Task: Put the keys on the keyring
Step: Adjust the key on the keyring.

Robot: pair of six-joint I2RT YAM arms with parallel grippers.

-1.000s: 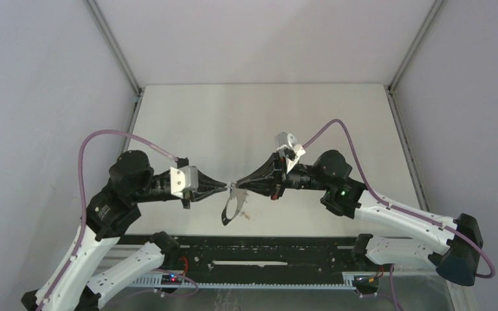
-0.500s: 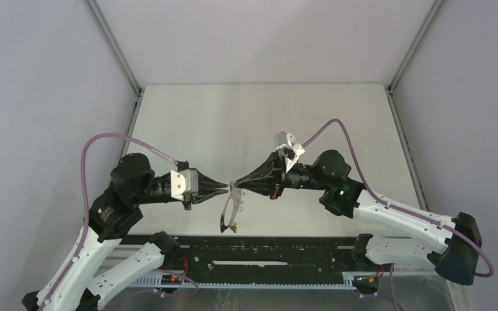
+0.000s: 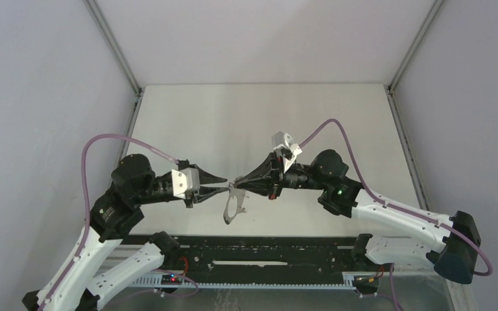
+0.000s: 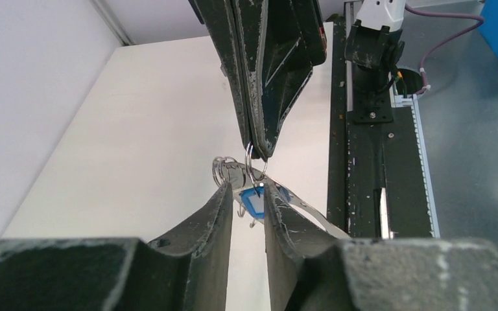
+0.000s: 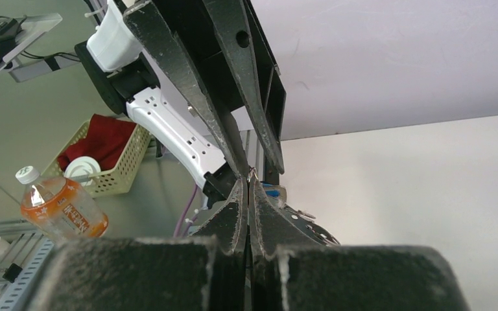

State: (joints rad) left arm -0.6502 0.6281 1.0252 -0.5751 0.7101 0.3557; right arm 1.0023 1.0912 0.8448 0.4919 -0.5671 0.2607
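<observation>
Above the near part of the table [image 3: 233, 116], your two arms meet tip to tip. The right end effector [image 5: 247, 184] has its fingers pressed together on a small metal loop [image 4: 249, 159] at the top of the keyring [image 3: 233, 208]. The hoop hangs below that grip, clear of the table.

The left end effector [image 4: 247, 191] faces it from the other side, its fingers parted by a narrow gap. The blue-headed key [image 4: 253, 201] sits in that gap, just below the pinched loop. In the left wrist view a sliver of space shows between the blue head and one finger, but you cannot tell whether the other finger touches it.

The cluster of loops lies just beside the left fingertips, and the hoop's grey band curves away behind them.
</observation>
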